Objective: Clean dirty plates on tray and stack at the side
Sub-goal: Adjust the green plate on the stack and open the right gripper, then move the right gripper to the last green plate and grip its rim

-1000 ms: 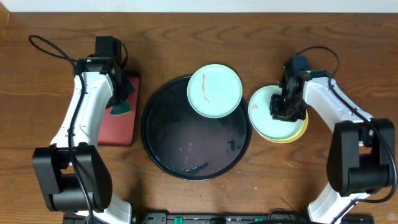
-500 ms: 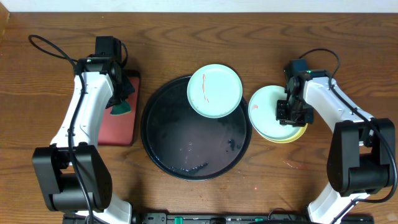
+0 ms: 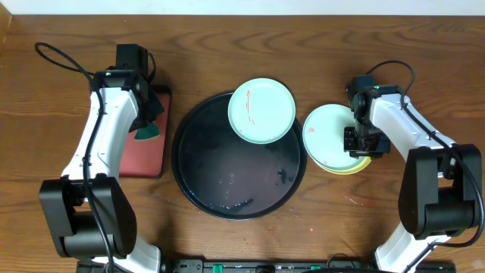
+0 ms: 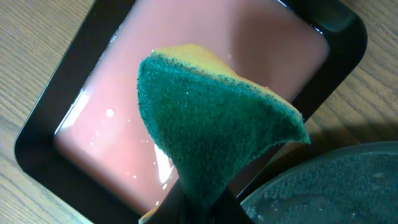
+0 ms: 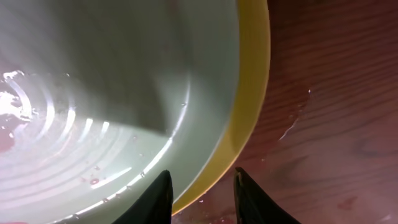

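Observation:
A mint-green dirty plate (image 3: 261, 111) with a thin red smear lies on the back right rim of the round black tray (image 3: 220, 182). To the right, on the table, another mint plate (image 3: 326, 133) (image 5: 112, 93) lies stacked on a yellow plate (image 3: 362, 165) (image 5: 250, 93). My right gripper (image 3: 358, 144) (image 5: 202, 190) hovers over the stack's right edge, open, with the two rims showing between its fingers and nothing held. My left gripper (image 3: 146, 115) (image 4: 202, 211) is shut on the teal sponge (image 4: 217, 124) above the red tray (image 4: 186, 81).
The red rectangular tray (image 3: 144, 155) sits left of the black tray, whose wet rim (image 4: 323, 186) shows in the left wrist view. Water drops lie in the black tray and on the wood near the stack. Cables trail behind both arms.
My right gripper has slid from the middle of the stacked plates toward their front right edge, and its jaws have widened. The left arm and the sponge have not moved.

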`<action>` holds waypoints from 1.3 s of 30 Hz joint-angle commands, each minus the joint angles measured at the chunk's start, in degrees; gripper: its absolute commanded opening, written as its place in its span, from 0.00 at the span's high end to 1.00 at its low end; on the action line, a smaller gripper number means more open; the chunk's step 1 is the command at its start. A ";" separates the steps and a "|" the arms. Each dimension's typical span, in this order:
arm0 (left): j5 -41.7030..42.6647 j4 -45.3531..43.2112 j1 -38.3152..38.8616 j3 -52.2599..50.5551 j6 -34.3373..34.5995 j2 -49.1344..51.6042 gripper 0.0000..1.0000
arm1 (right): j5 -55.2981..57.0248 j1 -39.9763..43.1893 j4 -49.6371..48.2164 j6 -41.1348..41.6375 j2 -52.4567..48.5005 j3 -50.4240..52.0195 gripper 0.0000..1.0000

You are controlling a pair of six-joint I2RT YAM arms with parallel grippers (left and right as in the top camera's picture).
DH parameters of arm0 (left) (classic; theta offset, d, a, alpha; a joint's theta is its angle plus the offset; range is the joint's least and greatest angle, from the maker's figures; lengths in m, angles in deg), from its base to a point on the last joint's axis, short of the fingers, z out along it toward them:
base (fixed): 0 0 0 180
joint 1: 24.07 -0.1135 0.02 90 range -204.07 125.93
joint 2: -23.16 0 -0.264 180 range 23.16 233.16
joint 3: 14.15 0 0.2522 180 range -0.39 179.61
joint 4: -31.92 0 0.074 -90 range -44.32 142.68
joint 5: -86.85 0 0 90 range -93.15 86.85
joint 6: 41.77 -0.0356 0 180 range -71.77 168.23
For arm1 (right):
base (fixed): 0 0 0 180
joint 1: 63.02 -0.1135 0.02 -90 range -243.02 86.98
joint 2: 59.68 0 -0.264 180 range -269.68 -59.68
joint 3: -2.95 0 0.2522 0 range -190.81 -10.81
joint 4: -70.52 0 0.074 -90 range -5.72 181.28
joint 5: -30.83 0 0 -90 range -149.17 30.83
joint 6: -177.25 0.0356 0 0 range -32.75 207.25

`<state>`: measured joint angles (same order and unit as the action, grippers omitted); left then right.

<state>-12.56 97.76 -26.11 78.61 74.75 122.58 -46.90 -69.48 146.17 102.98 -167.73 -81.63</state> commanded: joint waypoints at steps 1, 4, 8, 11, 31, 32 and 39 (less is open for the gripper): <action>-1.14 -0.07 -0.15 1.09 -1.01 -0.09 0.93 | -1.64 0.79 -0.35 0.09 0.37 -1.55 0.70; -1.11 -0.07 -0.13 1.09 -1.01 -0.09 0.92 | -6.64 0.79 -0.96 -0.39 0.48 -3.39 0.71; -1.14 -0.07 -0.13 1.09 -1.01 -0.09 0.93 | -14.49 0.79 -3.45 -2.43 0.59 -6.16 0.71; -1.11 -0.07 -0.13 1.09 -1.01 -0.09 0.93 | -19.78 0.79 -6.88 -2.75 0.59 -6.80 0.70; -1.14 -0.07 -0.15 1.09 -1.01 -0.09 0.93 | -19.37 -2.49 -11.47 -2.49 -6.25 -5.49 0.66; -1.14 -0.07 -0.15 1.09 -1.01 -0.09 0.92 | -19.19 -2.49 -11.28 -2.49 -6.29 -5.49 0.66; -1.14 -0.09 -0.15 1.09 -1.01 -0.09 0.93 | -16.02 -2.14 -9.16 -2.51 -6.29 -5.49 0.66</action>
<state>-12.56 97.73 -26.11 78.61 74.73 122.58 -65.24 -71.60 136.35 101.04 -173.24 -87.56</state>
